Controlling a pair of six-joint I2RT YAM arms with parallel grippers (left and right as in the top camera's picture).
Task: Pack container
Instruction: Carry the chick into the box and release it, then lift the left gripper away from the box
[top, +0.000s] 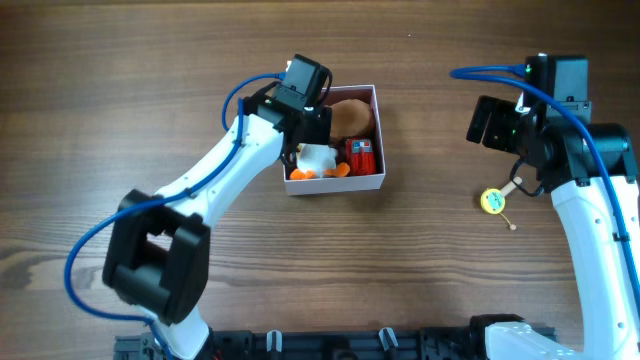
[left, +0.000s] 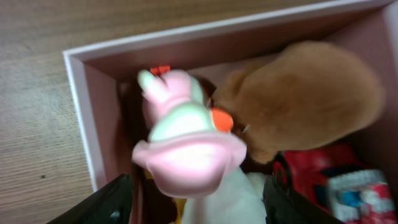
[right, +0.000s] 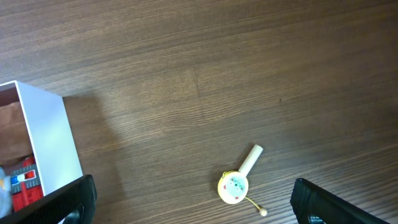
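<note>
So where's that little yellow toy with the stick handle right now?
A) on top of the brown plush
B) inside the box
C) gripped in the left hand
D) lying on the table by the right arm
D: the yellow toy lies on the wooden table, well apart from the container, and the right hand near it is open and holds nothing.

white container (top: 335, 185) with pink inside, brown plush (top: 350, 117), red toy (top: 360, 157).
</note>
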